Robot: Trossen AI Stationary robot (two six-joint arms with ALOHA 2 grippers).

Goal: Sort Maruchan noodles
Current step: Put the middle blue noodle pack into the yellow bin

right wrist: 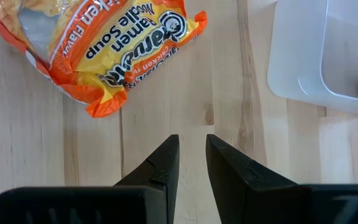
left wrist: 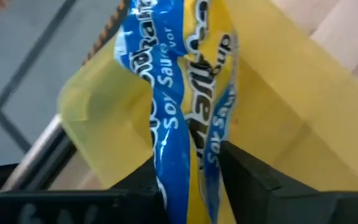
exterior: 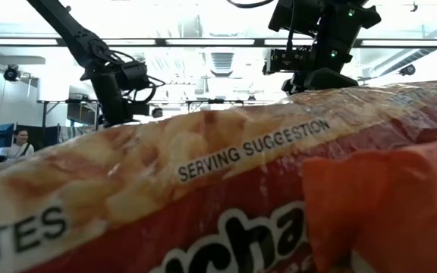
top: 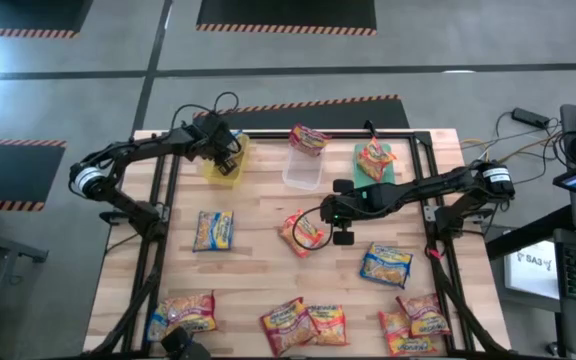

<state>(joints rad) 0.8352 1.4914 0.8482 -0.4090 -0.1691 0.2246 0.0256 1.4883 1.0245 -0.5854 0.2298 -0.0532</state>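
Observation:
My left gripper [top: 230, 158] is at the far left of the table, over the yellow bin [top: 214, 170], shut on a blue-and-yellow noodle packet [left wrist: 185, 93]. My right gripper [top: 340, 222] hovers over bare wood in the middle of the table with its fingers [right wrist: 166, 163] almost together, and it holds nothing. An orange packet [top: 302, 232] lies flat just to its left [right wrist: 123, 50]. Farther back stand a clear bin [top: 301, 168] and a green bin [top: 376, 162]. A packet rests on the clear bin's far rim [top: 309, 140], and another lies in the green bin [top: 373, 157]. My left gripper pinches the blue-and-yellow packet between its two fingers [left wrist: 250, 177] at a crumpled end [left wrist: 194, 168]. The rest of the packet stretches away from the fingers, creased lengthwise, over the yellow bin's inside [left wrist: 278, 118]. Whether its far end touches the bin cannot be told.
Blue-and-yellow packets lie flat at the left [top: 213, 230] and right [top: 386, 265] of the table. Several red packets sit along the near edge [top: 183, 312] [top: 305, 324] [top: 415, 322]. One red packet [exterior: 203, 205] fills the low view. A person [exterior: 19, 144] is far behind the table.

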